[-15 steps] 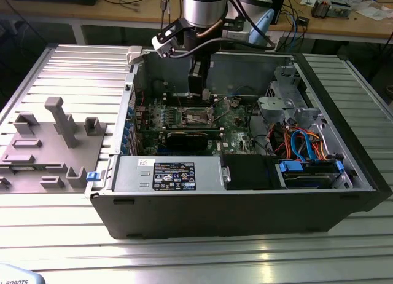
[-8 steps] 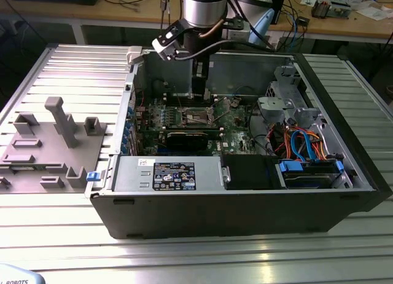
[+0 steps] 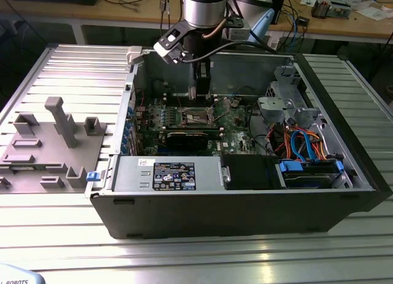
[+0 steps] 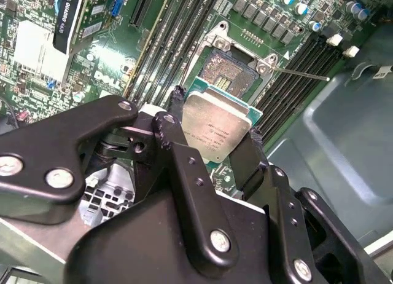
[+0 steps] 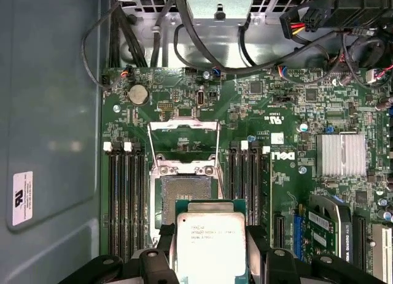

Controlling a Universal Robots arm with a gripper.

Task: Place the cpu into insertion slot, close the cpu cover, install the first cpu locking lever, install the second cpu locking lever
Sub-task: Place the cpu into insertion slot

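Tool (image 4: 215, 121) gripping cpu (image 5: 210, 244) by edges, hovering near open insertion slot (image 5: 184, 198), not seated; cpu cover (image 5: 183, 125) standing raised. Risk: cpu descending tilted or offset, bending socket pins.

Memory slots (image 5: 127, 201) flank the uncovered insertion slot (image 5: 184, 192).

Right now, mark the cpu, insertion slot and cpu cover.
cpu (image 5: 210, 244), first wrist view, silvery top face.
insertion slot (image 5: 184, 190), first wrist view, dark contact field.
cpu cover (image 5: 184, 126), first wrist view, frame bar farthest from the slot.
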